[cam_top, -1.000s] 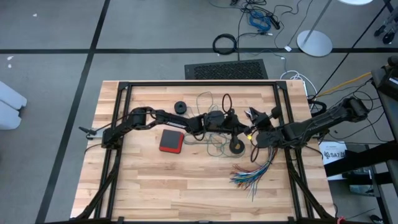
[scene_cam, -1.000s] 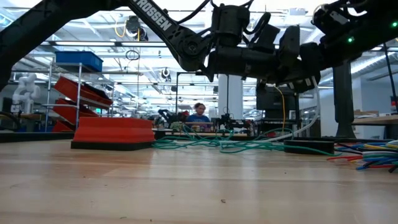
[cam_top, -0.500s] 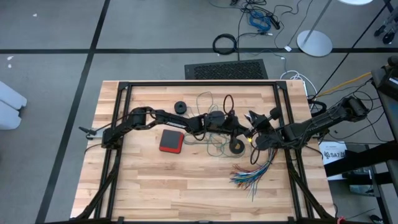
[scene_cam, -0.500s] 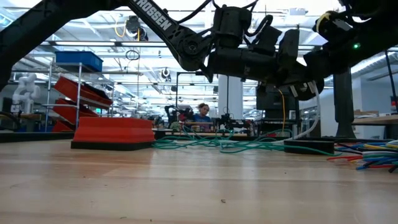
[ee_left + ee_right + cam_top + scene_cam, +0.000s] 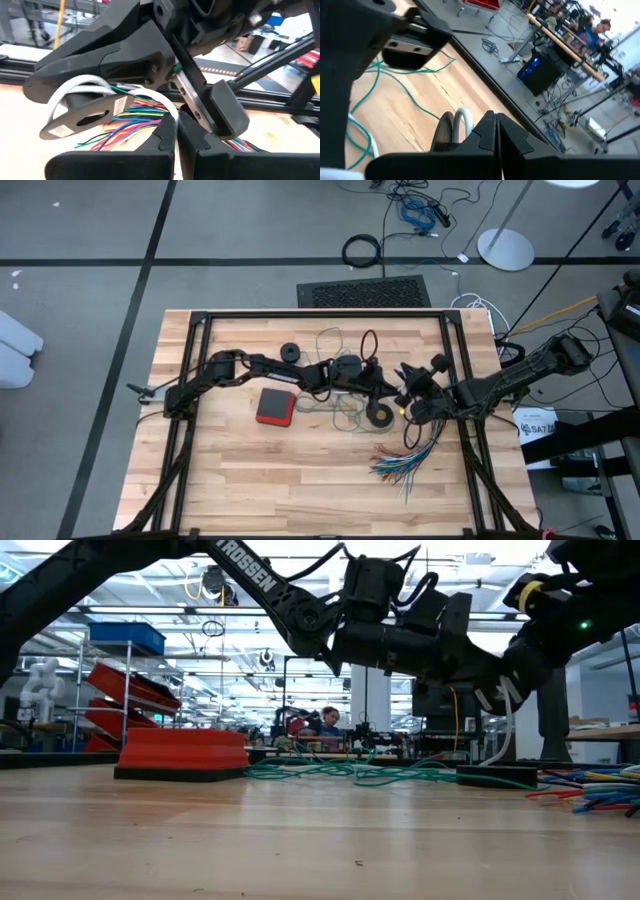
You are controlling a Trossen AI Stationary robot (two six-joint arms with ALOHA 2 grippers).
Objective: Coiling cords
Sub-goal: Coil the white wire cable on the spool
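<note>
Where both arms meet, teal-green cord (image 5: 345, 408) beneath left end effector (image 5: 388, 391).

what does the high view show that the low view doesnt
Only the high view shows the small black ring near the table's far edge, most of the table's black frame and the floor around it. Only the low view shows the room behind, with shelving and a person seated far off. Both show the red block, the teal cord loose on the wood, the coloured wires, and the left gripper and right gripper meeting mid-table.
</note>
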